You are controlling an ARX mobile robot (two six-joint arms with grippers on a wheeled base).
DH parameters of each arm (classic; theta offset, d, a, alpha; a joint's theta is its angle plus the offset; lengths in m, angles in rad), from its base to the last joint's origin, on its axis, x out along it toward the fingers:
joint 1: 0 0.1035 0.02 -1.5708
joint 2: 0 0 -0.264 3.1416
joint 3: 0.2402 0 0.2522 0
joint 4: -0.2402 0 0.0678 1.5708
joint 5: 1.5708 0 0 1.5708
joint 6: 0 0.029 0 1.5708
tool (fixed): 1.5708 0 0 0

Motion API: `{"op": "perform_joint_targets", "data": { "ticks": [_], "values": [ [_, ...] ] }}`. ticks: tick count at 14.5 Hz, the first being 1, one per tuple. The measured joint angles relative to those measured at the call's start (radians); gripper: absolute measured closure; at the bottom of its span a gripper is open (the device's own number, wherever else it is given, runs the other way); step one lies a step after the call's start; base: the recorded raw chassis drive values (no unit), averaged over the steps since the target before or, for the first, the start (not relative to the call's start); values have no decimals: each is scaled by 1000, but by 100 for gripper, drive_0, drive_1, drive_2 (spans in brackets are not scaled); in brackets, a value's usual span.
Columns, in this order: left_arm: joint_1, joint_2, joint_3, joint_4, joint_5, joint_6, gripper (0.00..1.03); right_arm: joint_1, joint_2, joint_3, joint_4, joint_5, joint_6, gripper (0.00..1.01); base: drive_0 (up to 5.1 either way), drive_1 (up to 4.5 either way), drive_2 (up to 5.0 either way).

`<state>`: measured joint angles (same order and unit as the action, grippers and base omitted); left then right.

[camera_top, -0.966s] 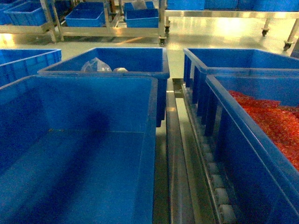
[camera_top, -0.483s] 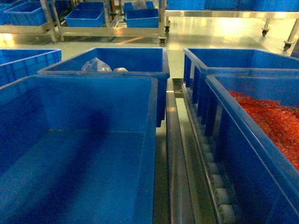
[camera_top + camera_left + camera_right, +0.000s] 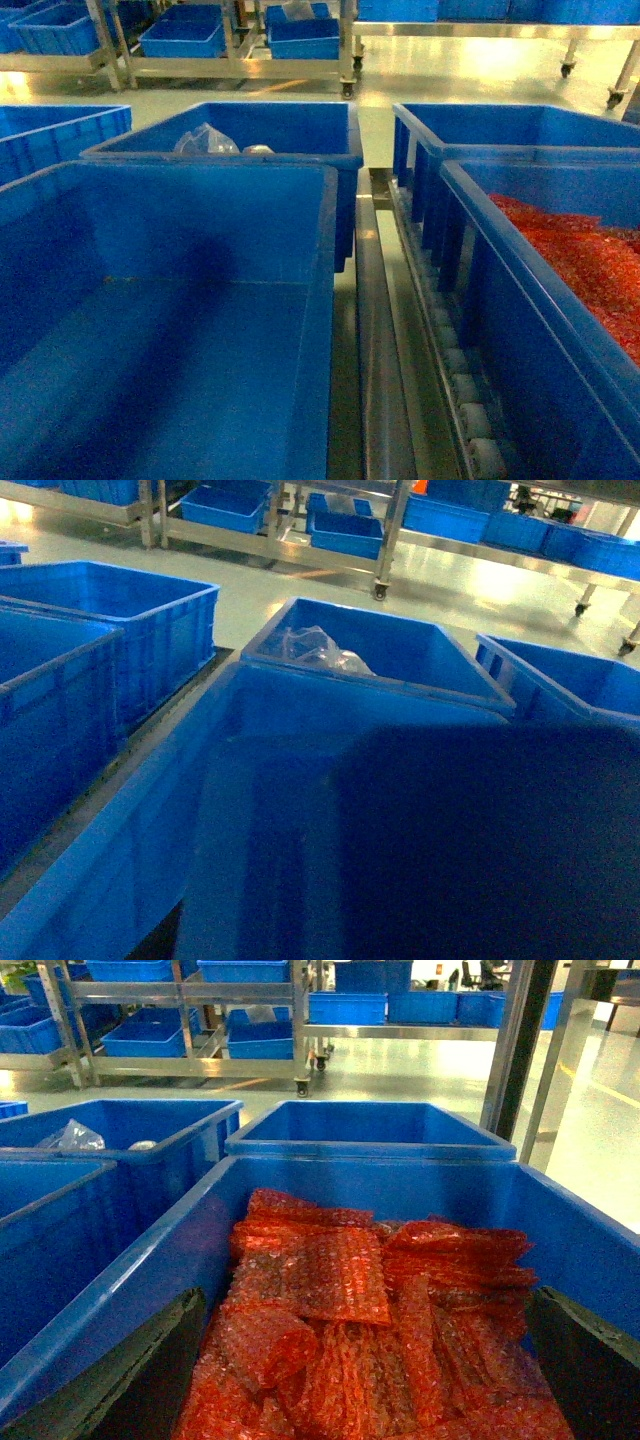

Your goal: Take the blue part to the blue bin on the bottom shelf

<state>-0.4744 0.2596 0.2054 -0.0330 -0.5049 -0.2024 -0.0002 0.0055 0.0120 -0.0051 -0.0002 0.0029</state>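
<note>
A blue part is seen held in the left gripper; the placing is not yet finished.
The blue bin [image 3: 170, 330] is seen empty beside the crate of red netting [image 3: 350, 1330]. Only dark gripper edges are shown, so the left gripper's opening cannot be told, but the right is wide open. A wrong crate could be chosen, because all look alike.

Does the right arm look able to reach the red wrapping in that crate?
Probably yes: the crate is open-topped, nothing covers the red wrapping, and the right gripper points level from the crate's near side with jaws spread.
</note>
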Motion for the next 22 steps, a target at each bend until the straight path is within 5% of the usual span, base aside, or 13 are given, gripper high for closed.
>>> {"op": "perform_joint_targets", "data": {
  "ticks": [8, 10, 11, 12, 13, 14, 15, 16, 19, 20, 21, 22],
  "values": [
    [0, 0, 0, 0, 0, 0, 60, 0, 0, 0, 0, 0, 0, 3, 0, 0, 0],
    [-112, 82, 18, -33, -268, 68, 60, 0, 0, 0, 1, 0, 0, 3, 0, 0, 0],
    [-132, 127, 21, -8, -311, 79, 60, 0, 0, 0, 0, 0, 0, 3, 0, 0, 0],
    [-113, 190, 41, 55, -302, 79, 60, 0, 0, 0, 0, 0, 0, 3, 0, 0, 0],
    [-87, 279, 82, 138, -232, 79, 60, 0, 0, 0, 0, 0, 0, 3, 0, 0, 0],
    [-74, 375, 123, 203, -144, 69, 60, 0, 0, 0, 0, 0, 0, 3, 0, 0, 0],
    [-48, 492, 172, 205, 18, 23, 54, 0, 0, 0, 0, 0, 0, 3, 0, 0, 0],
    [-42, 577, 183, 197, 123, -29, 42, 0, 0, 0, 0, 0, 0, 3, 0, 0, 0],
    [-41, 578, 163, 243, 131, -61, 9, 0, 0, 0, 0, 0, 0, 3, 0, 0, 0],
    [-32, 579, 102, 448, 61, 3, 19, 0, 0, 0, 2, 0, 0, 3, 0, 0, 0],
    [27, 520, 3, 563, 66, 98, 33, 0, 0, 0, 0, 0, 0, 3, 0, 0, 0],
    [84, 461, -37, 561, 100, 140, 45, 0, 0, 0, 0, 0, 0, 3, 0, 0, 0]
  ]
}}
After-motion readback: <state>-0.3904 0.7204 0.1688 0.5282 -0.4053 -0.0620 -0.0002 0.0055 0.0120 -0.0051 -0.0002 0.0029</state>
